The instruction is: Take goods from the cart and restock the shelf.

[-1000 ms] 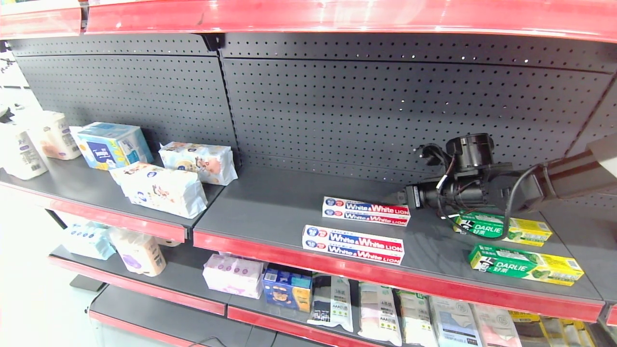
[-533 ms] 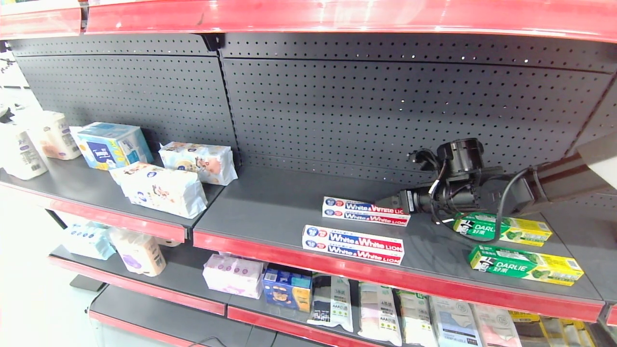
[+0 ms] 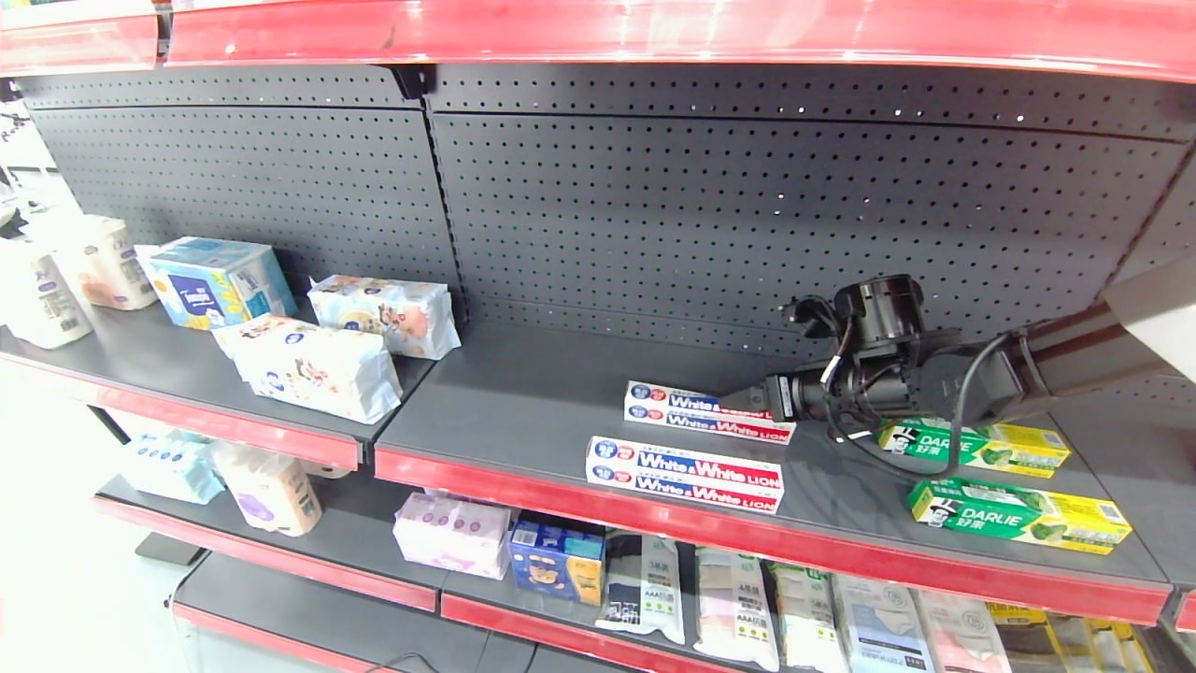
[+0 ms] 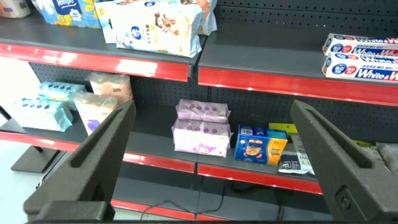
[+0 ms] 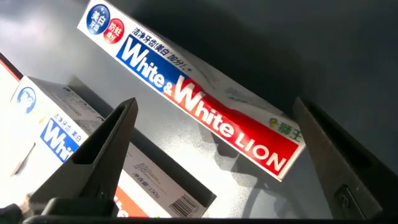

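The right gripper (image 3: 743, 404) hung with fingers spread low over the rear long white, red and blue cardboard toothpaste box (image 3: 682, 411), which lay flat on the dark grey metal shelf (image 3: 542, 393) behind its twin (image 3: 685, 474), apparently set in its row.

The dark shelf (image 3: 523, 393) with a red front edge carries a rear red-and-white toothpaste box (image 3: 696, 411) and a front red-and-white toothpaste box (image 3: 684, 475). Two green toothpaste boxes (image 3: 1018, 512) lie to their right, and tissue packs (image 3: 313, 366) at the left.
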